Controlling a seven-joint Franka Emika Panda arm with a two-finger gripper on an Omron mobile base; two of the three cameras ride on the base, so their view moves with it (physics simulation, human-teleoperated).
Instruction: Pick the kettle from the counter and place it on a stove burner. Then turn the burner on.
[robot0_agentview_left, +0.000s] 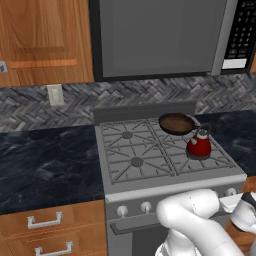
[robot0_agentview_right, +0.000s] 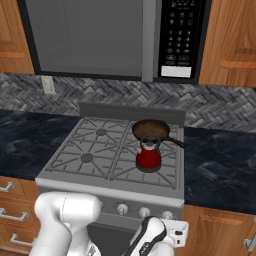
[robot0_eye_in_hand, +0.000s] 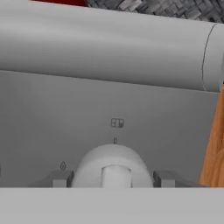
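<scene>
The red kettle (robot0_agentview_left: 199, 146) (robot0_agentview_right: 148, 157) stands upright on the front right stove burner, its dark handle arched over the silvery lid. The front left stove burner (robot0_agentview_left: 136, 161) (robot0_agentview_right: 87, 157) is bare. My gripper (robot0_eye_in_hand: 112, 178) is low in front of the stove's control panel. Its two fingertips (robot0_eye_in_hand: 61, 178) press against both sides of the rightmost round knob (robot0_eye_in_hand: 113, 168) (robot0_agentview_right: 166, 215). Black counter (robot0_agentview_left: 45, 160) (robot0_agentview_right: 220, 165) flanks the stove on both sides.
A brown skillet (robot0_agentview_left: 176, 123) (robot0_agentview_right: 151, 130) sits on the back right burner just behind the kettle, its handle pointing right. Other knobs (robot0_agentview_left: 145, 206) (robot0_agentview_right: 122, 208) line the stove front. A wooden cabinet (robot0_eye_in_hand: 214, 148) adjoins the stove's right side. A microwave (robot0_agentview_right: 180, 40) hangs above.
</scene>
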